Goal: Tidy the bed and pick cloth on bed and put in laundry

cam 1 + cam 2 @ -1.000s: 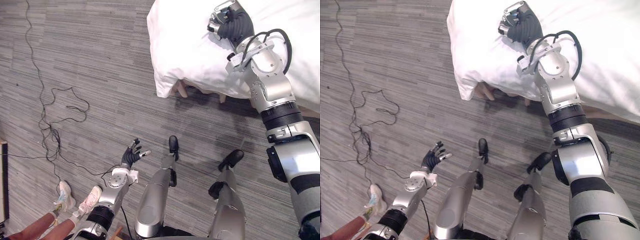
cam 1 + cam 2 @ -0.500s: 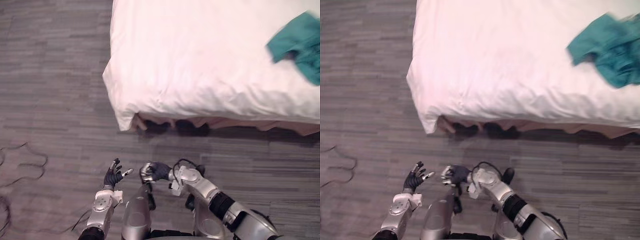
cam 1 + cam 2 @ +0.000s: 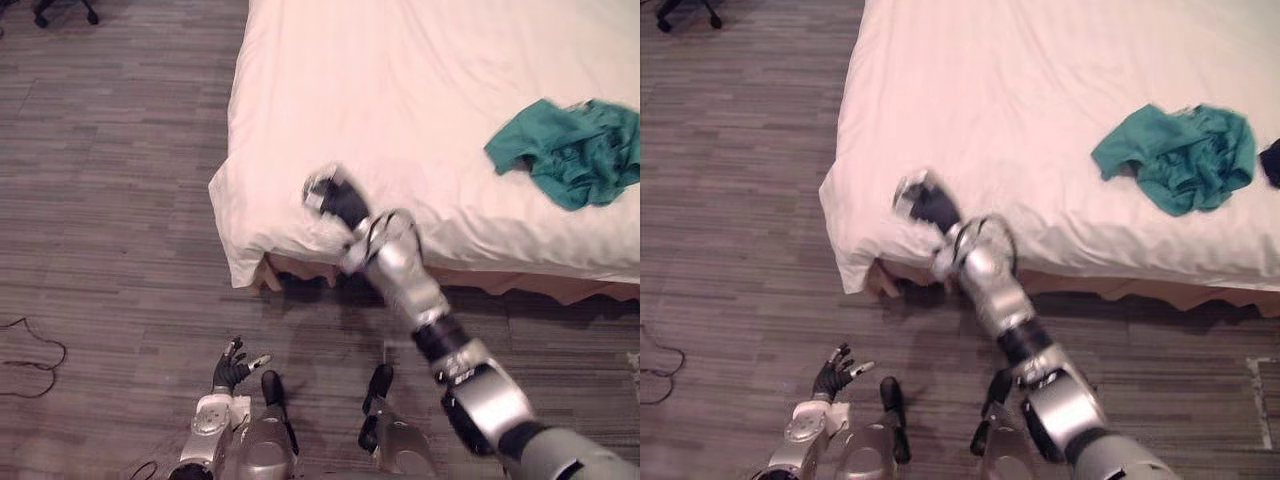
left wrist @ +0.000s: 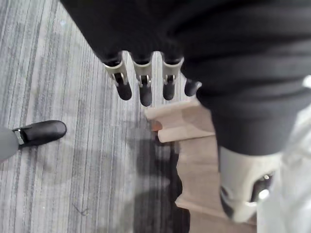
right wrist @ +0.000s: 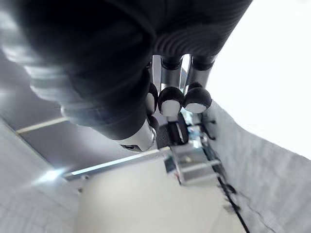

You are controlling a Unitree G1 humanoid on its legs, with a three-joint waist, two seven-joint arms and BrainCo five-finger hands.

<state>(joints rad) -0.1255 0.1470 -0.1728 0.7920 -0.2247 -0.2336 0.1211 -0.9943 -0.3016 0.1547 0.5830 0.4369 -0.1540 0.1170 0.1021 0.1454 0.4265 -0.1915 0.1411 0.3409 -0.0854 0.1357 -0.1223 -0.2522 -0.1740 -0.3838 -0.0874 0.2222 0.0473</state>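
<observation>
Bed: you see a white bed sheet of matt, wrinkled cloth.
Garment: crumpled teal cloth garment, matt.
Floor: grey streaked floor, matt.

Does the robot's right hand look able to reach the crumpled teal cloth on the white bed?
Probably not yet: the right hand hangs over a corner of the bed, far from the teal cloth; nothing lies between.

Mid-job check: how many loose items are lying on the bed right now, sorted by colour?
Teal cloth: 1
Dark item, cut off at the view's edge, kind unclear: 1
Total on the bed: 2
</observation>
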